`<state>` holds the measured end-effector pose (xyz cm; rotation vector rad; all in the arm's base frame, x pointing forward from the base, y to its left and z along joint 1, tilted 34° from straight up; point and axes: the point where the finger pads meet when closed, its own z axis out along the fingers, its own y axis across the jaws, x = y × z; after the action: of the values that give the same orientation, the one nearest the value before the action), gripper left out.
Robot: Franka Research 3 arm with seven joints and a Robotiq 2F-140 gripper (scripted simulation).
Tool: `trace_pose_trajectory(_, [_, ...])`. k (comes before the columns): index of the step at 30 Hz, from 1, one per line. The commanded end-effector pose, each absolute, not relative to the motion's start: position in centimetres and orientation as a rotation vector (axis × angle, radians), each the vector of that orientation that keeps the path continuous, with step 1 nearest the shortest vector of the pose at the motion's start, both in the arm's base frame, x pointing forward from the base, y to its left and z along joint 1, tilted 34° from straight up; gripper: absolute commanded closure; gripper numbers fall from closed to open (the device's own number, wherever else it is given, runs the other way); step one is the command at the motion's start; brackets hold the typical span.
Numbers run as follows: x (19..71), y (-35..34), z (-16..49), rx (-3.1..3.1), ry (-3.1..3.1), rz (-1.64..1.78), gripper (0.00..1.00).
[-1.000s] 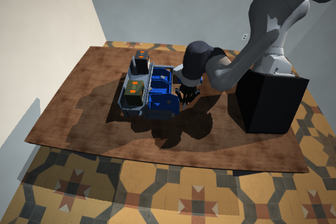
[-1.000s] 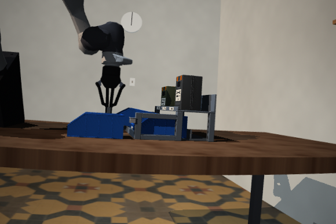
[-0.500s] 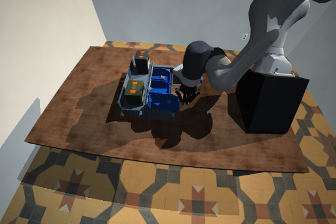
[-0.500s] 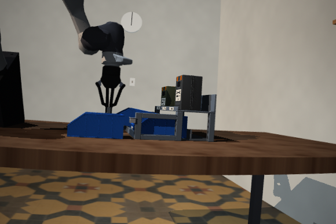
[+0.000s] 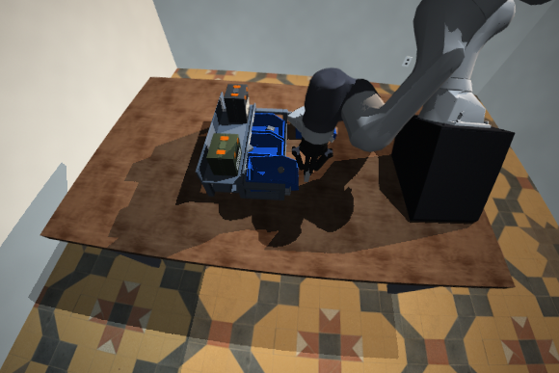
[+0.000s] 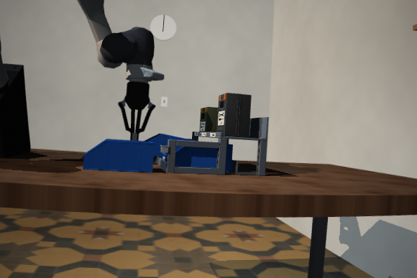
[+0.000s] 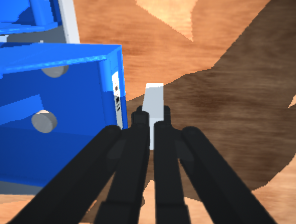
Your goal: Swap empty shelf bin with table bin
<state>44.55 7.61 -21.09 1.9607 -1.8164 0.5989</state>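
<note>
My gripper (image 5: 306, 176) (image 6: 134, 136) (image 7: 154, 96) is shut and empty, pointing down, its tips just in front of the loaded bin, apparently a small gap away. The loaded blue bin (image 5: 289, 166) (image 6: 160, 138) (image 7: 75, 105) holds round grey parts. It is at the near end of the shelf (image 5: 272, 111) (image 6: 221, 160) (image 7: 69, 22) in the top view. Its front stands farther out than its neighbours' and looks higher than its rear. How its base rests is hidden. Another blue bin (image 6: 122, 156) stands on the table in front of the shelf's other end; its inside is hidden.
Two blue bins (image 5: 267, 144) (image 5: 270, 121) sit beside it in the shelf. A black box (image 5: 236, 109) (image 6: 234, 116) and an olive box (image 5: 223, 160) (image 6: 208, 119) stand on the board above the bins' rear ends. The robot's black pedestal (image 5: 448, 174) is behind the gripper.
</note>
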Motion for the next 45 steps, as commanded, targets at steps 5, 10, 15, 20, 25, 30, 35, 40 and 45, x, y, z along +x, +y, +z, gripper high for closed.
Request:
trace_pose_trajectory(5, [44.5,7.6,-21.1,1.969,-1.809,0.598,1.0])
trace_pose_trajectory(10, [44.5,7.6,-21.1,1.969,-1.809,0.598,1.0])
trace_pose_trajectory(15, [44.5,7.6,-21.1,1.969,-1.809,0.598,1.0])
trace_pose_trajectory(20, [44.5,7.6,-21.1,1.969,-1.809,0.598,1.0])
trace_pose_trajectory(25, [44.9,7.7,-21.1,1.969,-1.809,0.598,1.0])
trace_pose_trajectory(30, [45.7,7.8,-21.1,1.969,-1.809,0.598,1.0])
trace_pose_trajectory(35, [46.1,7.8,-21.1,1.969,-1.809,0.598,1.0])
trace_pose_trajectory(40, [46.2,7.9,-21.1,1.969,-1.809,0.598,1.0])
trace_pose_trajectory(45, [46.2,7.9,-21.1,1.969,-1.809,0.598,1.0])
